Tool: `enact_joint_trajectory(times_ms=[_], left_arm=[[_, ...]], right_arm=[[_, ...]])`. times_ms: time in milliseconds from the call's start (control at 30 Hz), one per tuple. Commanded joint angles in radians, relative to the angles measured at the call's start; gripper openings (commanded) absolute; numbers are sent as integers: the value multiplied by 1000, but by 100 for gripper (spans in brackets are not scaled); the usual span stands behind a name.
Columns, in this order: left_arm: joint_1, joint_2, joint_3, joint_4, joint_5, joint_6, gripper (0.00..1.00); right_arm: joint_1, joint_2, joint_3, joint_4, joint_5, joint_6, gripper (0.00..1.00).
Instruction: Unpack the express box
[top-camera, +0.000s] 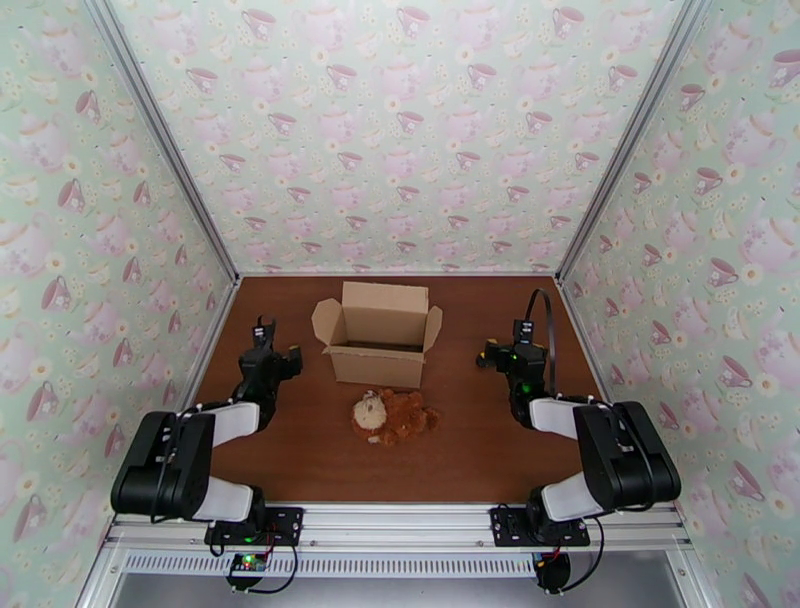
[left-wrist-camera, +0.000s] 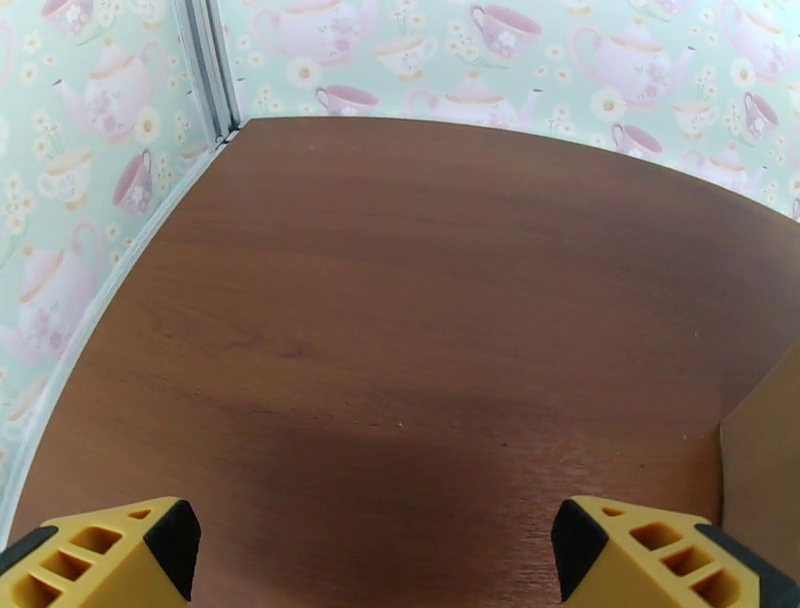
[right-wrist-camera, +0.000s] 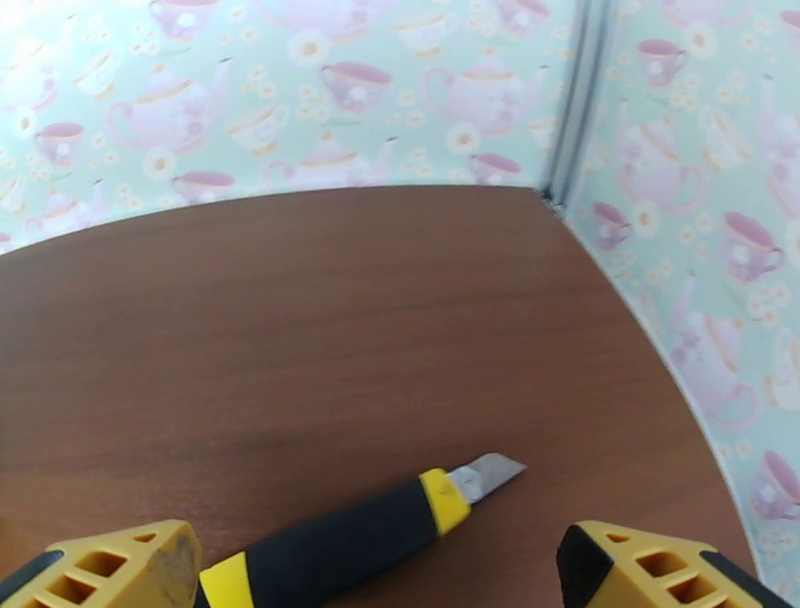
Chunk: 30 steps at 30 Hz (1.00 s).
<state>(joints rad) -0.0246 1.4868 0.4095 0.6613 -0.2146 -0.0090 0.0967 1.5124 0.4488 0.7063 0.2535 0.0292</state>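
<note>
The express box (top-camera: 378, 342) is a brown cardboard carton at the middle of the table, its top flaps standing open; I cannot see what lies inside it. A brown-and-white plush toy (top-camera: 393, 416) lies on the table just in front of it. My left gripper (top-camera: 274, 342) rests open to the left of the box, yellow fingers (left-wrist-camera: 100, 555) spread wide over bare wood, and a corner of the box (left-wrist-camera: 765, 460) shows at the right edge. My right gripper (top-camera: 497, 357) is open to the right of the box. A black-and-yellow utility knife (right-wrist-camera: 370, 528) lies on the table between its fingers (right-wrist-camera: 670, 570), blade extended.
The brown wooden table (top-camera: 300, 450) is closed in by teacup-patterned walls (top-camera: 400, 130) at the left, back and right. Aluminium corner posts (top-camera: 165, 140) rise at the back corners. Both arm bases sit on a rail (top-camera: 400, 520) at the near edge.
</note>
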Motion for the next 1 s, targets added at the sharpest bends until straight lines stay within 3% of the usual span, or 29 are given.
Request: enact_joint_trajectory(times_ms=[0, 33, 133, 967], left_arm=[[7, 45, -31, 230, 68, 33, 100], [7, 60, -49, 283, 72, 37, 100], [7, 62, -81, 338, 53, 26, 100], [-9, 64, -61, 305, 25, 44, 100]], right_arm=[[-33, 29, -52, 187, -90, 12, 100], [-34, 48, -72, 254, -97, 7, 100], [-35, 40, -62, 217, -93, 9, 100], [-35, 37, -54, 192, -100, 5, 100]])
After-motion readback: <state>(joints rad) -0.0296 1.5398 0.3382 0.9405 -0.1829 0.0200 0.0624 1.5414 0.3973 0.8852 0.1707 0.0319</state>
